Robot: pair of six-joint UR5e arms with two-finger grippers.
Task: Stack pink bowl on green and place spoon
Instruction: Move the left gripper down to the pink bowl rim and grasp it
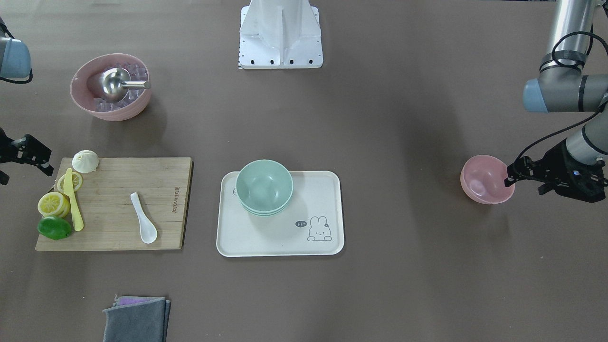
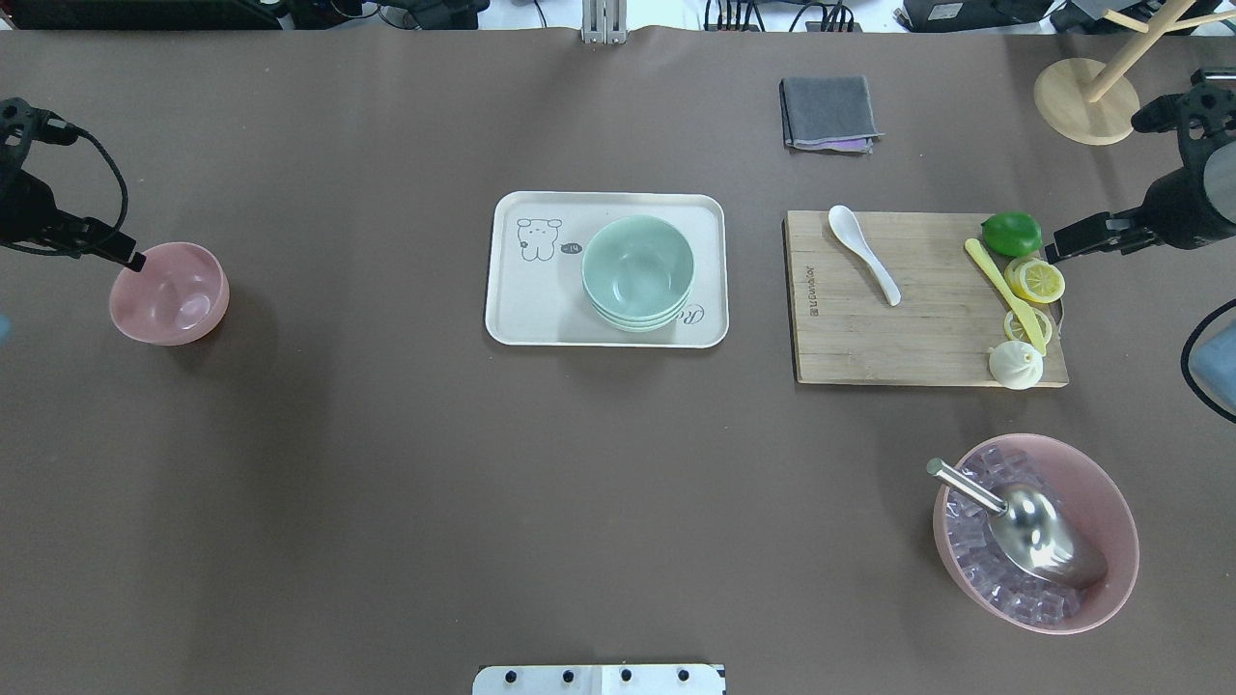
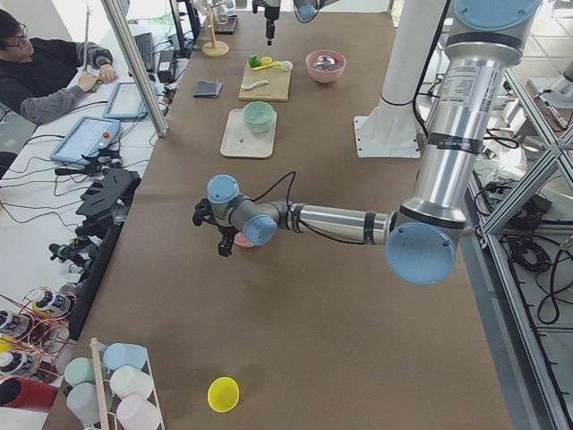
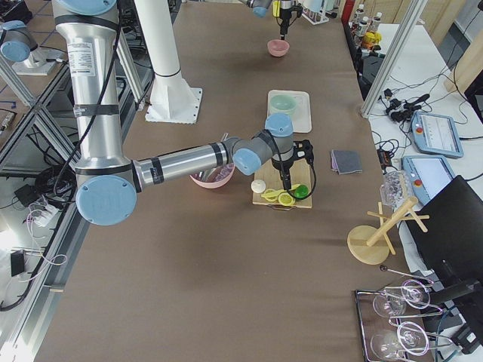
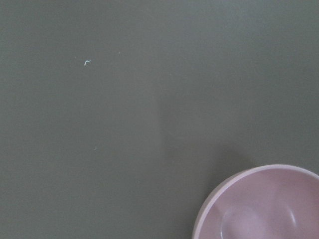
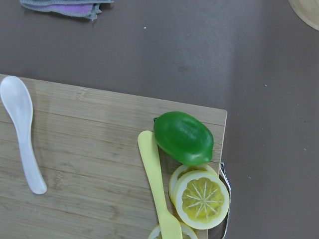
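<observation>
Pink bowl, glossy, empty, upright, left gripper at rim, jaw state unclear

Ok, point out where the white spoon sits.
Overhead view: the white spoon lies on the left part of the wooden cutting board, right of the tray.

The left arm is stretched well out to its own side, forearm running low and level, wrist bent so the left gripper points straight down. Over on the other side the right arm mirrors it: forearm level, right gripper aimed downward too. Whether either gripper's fingers are parted or closed can't be made out from here.
</observation>
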